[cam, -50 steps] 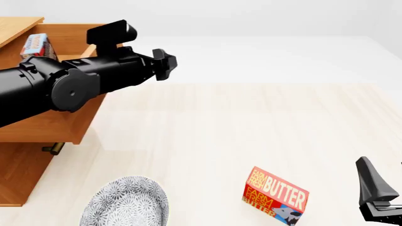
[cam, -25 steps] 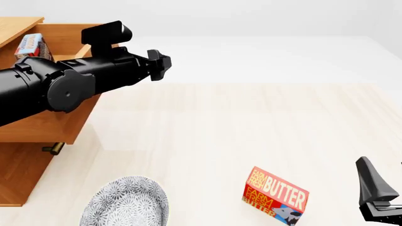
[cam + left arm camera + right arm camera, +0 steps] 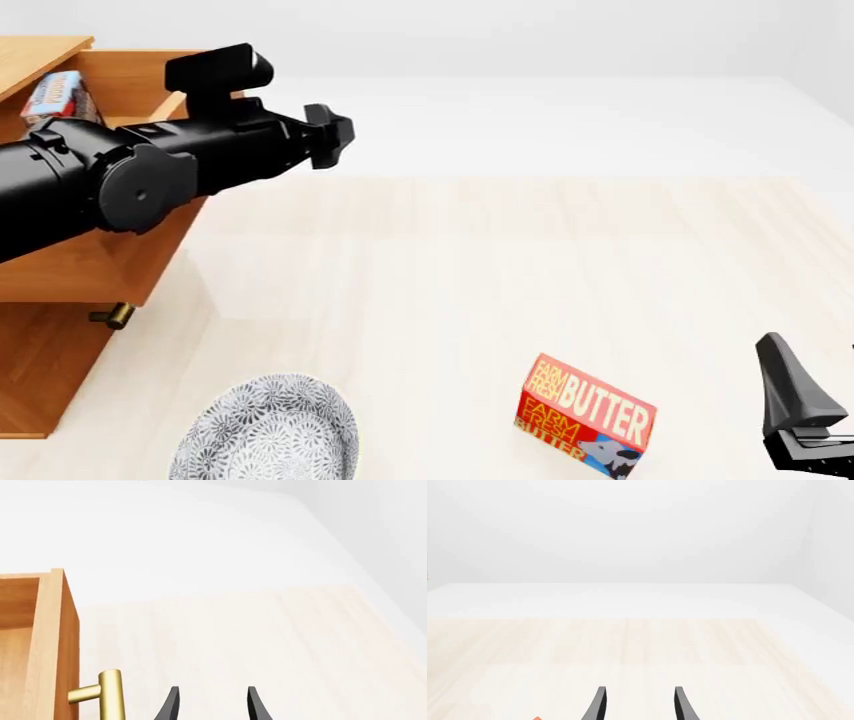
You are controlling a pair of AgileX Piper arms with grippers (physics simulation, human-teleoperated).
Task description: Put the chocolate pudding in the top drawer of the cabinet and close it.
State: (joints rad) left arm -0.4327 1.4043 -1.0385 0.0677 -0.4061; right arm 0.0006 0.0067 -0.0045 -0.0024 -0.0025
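The small brown-and-red chocolate pudding box [image 3: 56,95] is being kept inside the open orange-brown wooden top drawer [image 3: 127,262], behind the black left gripper [image 3: 210,707], whose fingers are being held apart and empty just beside the brass bar handle [image 3: 110,695]. The right gripper [image 3: 637,707] is likewise being held parted.

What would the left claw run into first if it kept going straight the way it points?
Probably nothing close. The left claw is open and empty; ahead lies only bare table. The drawer and its brass handle sit off to one side, though depth is hard to judge.
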